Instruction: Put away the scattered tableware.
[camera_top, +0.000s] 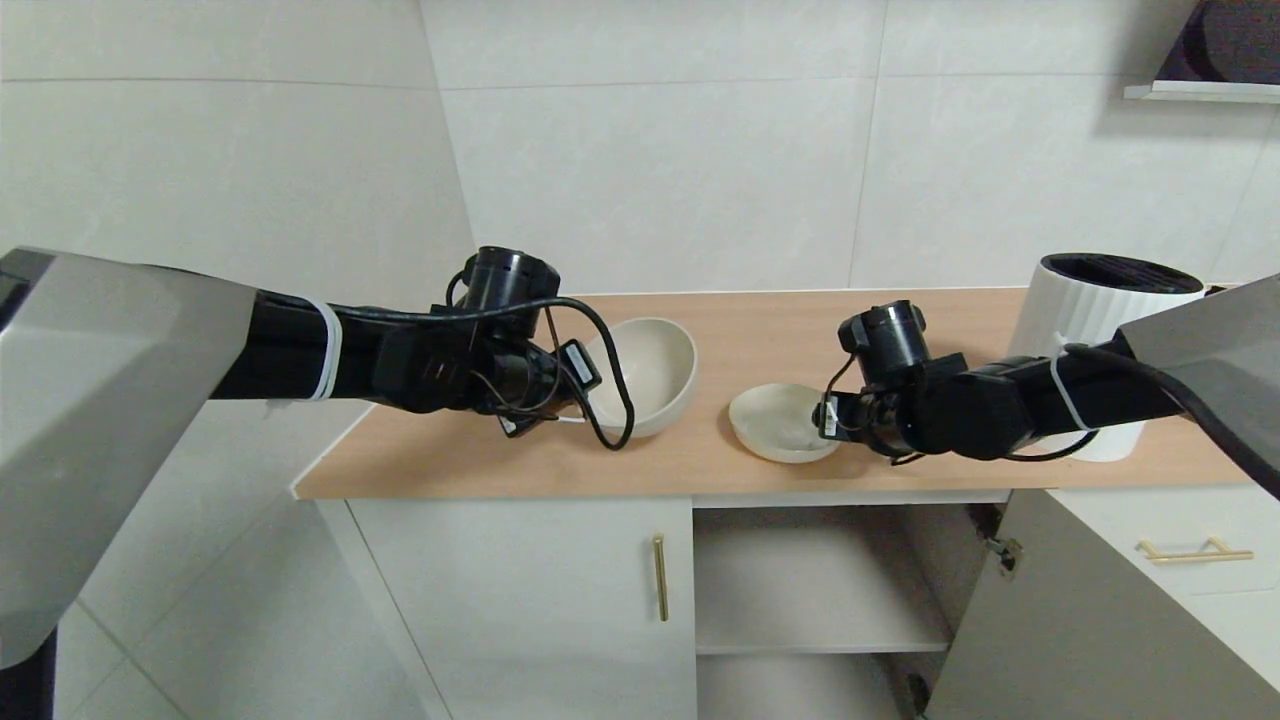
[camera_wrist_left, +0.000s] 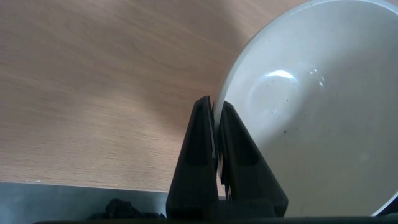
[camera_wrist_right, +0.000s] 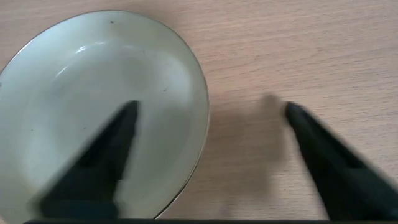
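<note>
Head view. A cream bowl (camera_top: 648, 372) sits tipped on the wooden countertop (camera_top: 760, 320), its mouth turned toward the left arm and slightly upward. Its underside appears to rest on the wood. A shallow dish (camera_top: 778, 422) lies flat and mouth-up, close beside the bowl, near the counter's front edge. Behind is a white tiled wall (camera_top: 650, 150). A white ribbed container (camera_top: 1095, 300) stands on the counter's right side. Below, a cabinet door (camera_top: 1010, 620) hangs open on a bare shelf (camera_top: 810, 600). The left gripper (camera_top: 578, 388) meets the bowl's near rim; the right gripper (camera_top: 826, 416) is at the dish's right edge.

Left wrist view. The left gripper (camera_wrist_left: 216, 111) is pressed together, pinching the rim of the bowl (camera_wrist_left: 311, 112).

Right wrist view. The right gripper (camera_wrist_right: 211, 107) is spread wide, straddling the rim of the dish (camera_wrist_right: 93, 68), one finger over its inside, the other over bare wood.
</note>
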